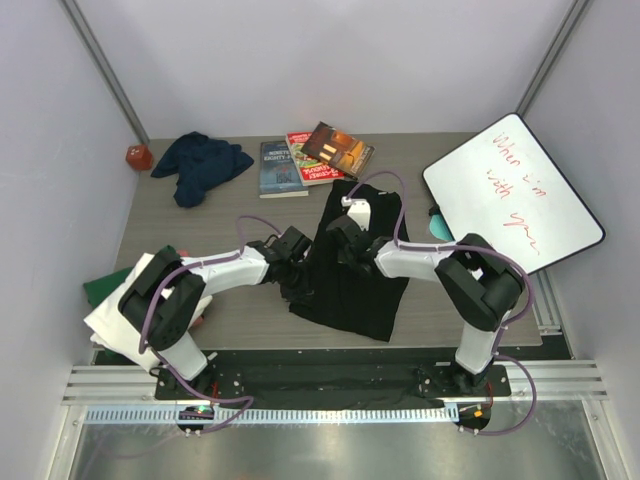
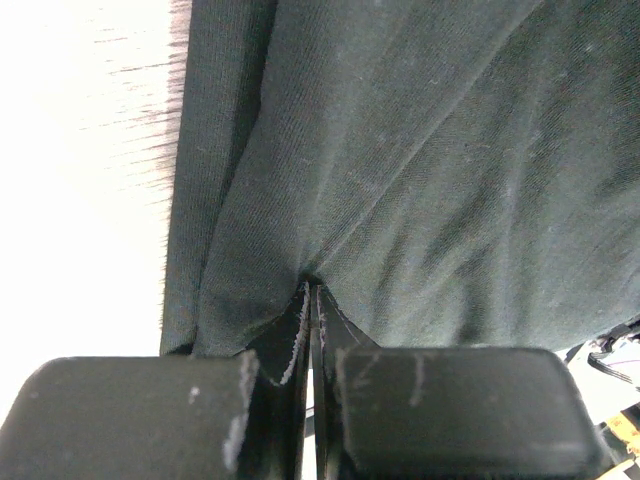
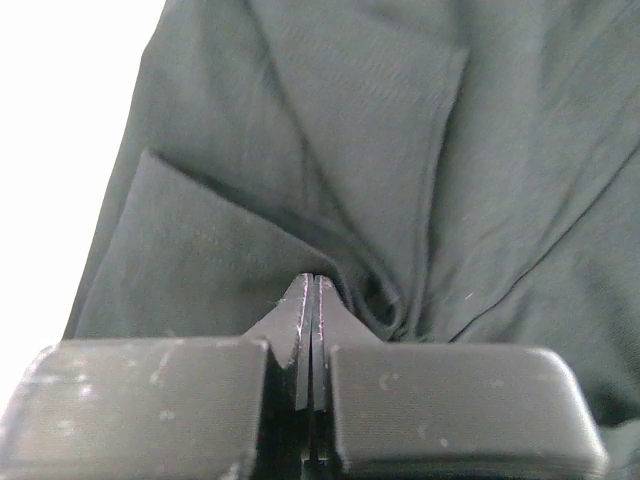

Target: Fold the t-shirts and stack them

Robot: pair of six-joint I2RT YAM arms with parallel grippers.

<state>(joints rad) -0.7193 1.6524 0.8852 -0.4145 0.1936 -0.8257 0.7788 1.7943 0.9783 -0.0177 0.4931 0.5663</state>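
Top view: black shirt point(image 1: 350, 285) lies mid-desk point(image 1: 240, 205), flat. Its long axis runs far-to-near, with the collar at the far end, the hem toward the arm bases, and the near end leaning slightly left. Left fingers point(image 1: 292, 248) are at its left edge, right fingers point(image 1: 345, 232) on its upper middle. Navy shirt point(image 1: 200, 165) is crumpled far left, beside the books point(image 1: 310, 155). The white point(image 1: 120, 320) and green point(image 1: 100, 288) folded ones sit at the near-left corner. My read: we're mid-fold on the black shirt, navy untouched.

Left wrist: left fingers point(image 2: 285, 345) are closed tip to tip, creases in the cloth converging on the tips. Looks like a pinch on the shirt's edge.

Right wrist: right fingers point(image 3: 290, 315) are closed too, with cloth bunched right at the tips and a folded flap beyond. Looks like a pinch on the same shirt.

Next, I'd guess: open both grippers and let go of the shirt where it lies. After that comes a collar-to-hem fold, then onto the near-left pile.
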